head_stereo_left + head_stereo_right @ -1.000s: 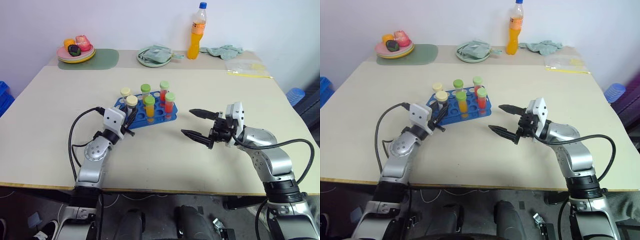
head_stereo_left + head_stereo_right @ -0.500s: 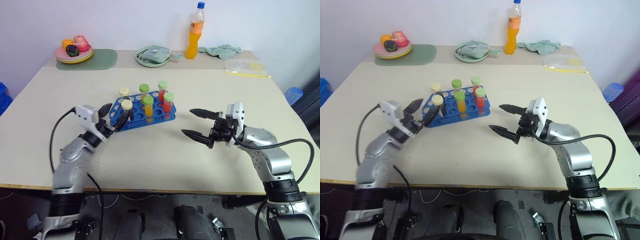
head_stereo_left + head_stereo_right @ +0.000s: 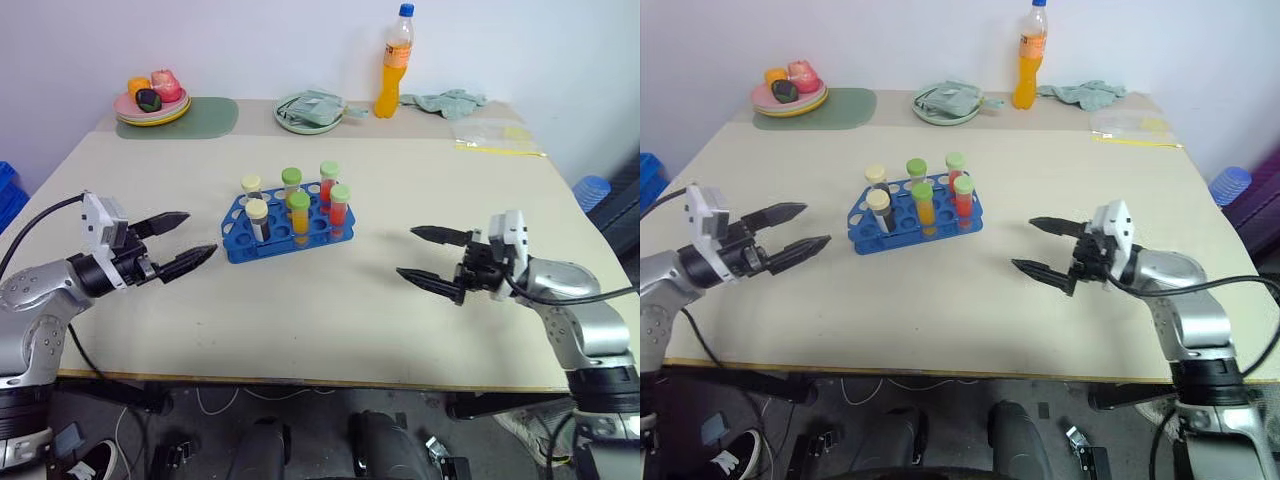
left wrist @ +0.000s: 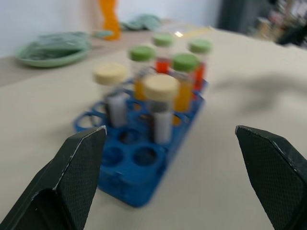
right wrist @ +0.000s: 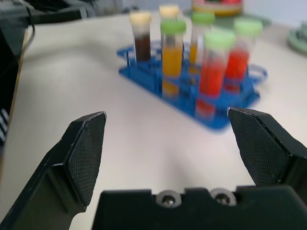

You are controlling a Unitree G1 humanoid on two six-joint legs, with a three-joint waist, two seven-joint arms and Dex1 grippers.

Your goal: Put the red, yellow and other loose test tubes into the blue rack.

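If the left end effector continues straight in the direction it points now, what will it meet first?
Most likely the blue rack with its capped tubes. The open left end effector points at it across bare table. Exact height is unclear.

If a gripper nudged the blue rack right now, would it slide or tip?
The rack would probably slide: it looks like light plastic, low and wide, on a smooth table. The six tubes stand well above it, so a high push might tilt it.
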